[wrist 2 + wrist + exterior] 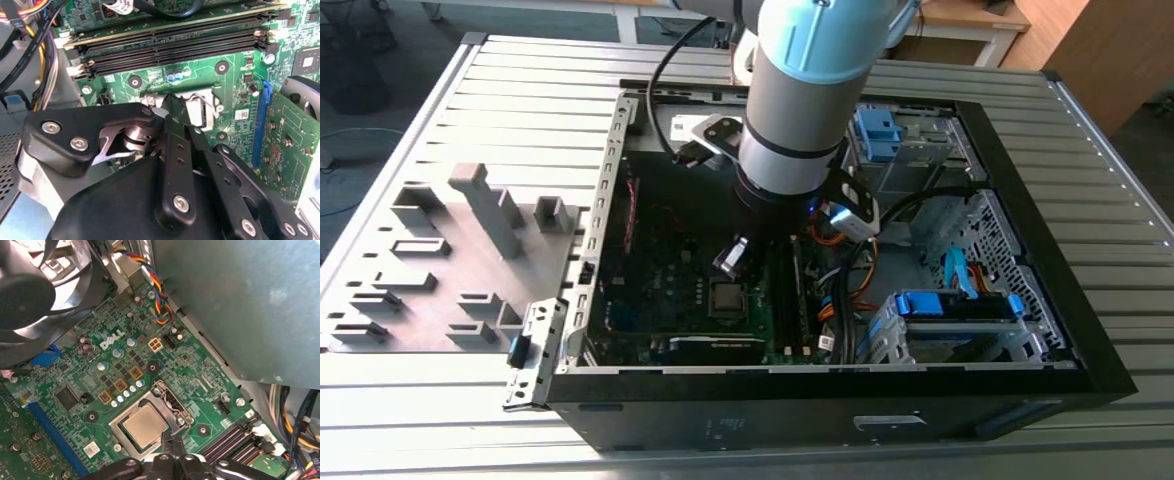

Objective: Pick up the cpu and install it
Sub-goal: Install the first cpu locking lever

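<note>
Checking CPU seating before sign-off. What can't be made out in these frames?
- Exterior view: the cpu is too small to judge its seating.
- Second wrist view: the gripper body hides most of the socket.
- First wrist view: the cpu's near edge meets the gripper; contact unclear.

We are looking at what is probably a robotics lab or test workshop, though the room's edges are barely showing. An opened computer case (1014,300) is lying on a ribbed aluminium-profile table (520,70), with the robot arm (801,110) reaching down into it. Off to the exterior view's left of the arm, a grey fixture tray (440,260) with moulded blocks is sitting on the table. Beyond the arm, wooden furniture (1107,50) and blue cables on a grey floor (360,130) are showing. Just under the gripper (172,447), the green motherboard (100,375) is lying exposed, a bench set-up rather than an office desk.
</note>
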### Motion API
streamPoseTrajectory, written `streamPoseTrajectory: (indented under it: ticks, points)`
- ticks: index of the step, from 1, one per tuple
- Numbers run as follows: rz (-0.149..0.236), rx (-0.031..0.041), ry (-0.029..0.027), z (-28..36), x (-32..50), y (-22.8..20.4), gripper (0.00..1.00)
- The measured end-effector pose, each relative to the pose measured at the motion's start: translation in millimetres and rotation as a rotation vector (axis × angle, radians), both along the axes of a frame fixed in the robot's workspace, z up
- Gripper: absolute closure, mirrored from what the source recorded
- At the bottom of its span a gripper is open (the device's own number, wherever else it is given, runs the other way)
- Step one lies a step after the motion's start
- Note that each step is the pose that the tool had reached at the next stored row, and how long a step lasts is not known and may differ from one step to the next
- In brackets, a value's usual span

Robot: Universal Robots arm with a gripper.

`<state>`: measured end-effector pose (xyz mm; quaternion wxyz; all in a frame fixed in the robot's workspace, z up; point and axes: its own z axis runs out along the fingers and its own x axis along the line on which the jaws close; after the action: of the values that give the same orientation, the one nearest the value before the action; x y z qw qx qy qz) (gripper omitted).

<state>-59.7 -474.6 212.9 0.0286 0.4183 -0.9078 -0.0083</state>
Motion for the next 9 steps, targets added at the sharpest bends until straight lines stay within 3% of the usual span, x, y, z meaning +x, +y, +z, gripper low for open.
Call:
streamPoseTrajectory:
  ticks: [5, 9]
  points:
    - [0.0, -0.0148, 0.0, -4.3, 0.0, -0.2, 0.89]
    - [0.0, -0.0225, 0.0, -7.0, -0.1, -0.5, 0.89]
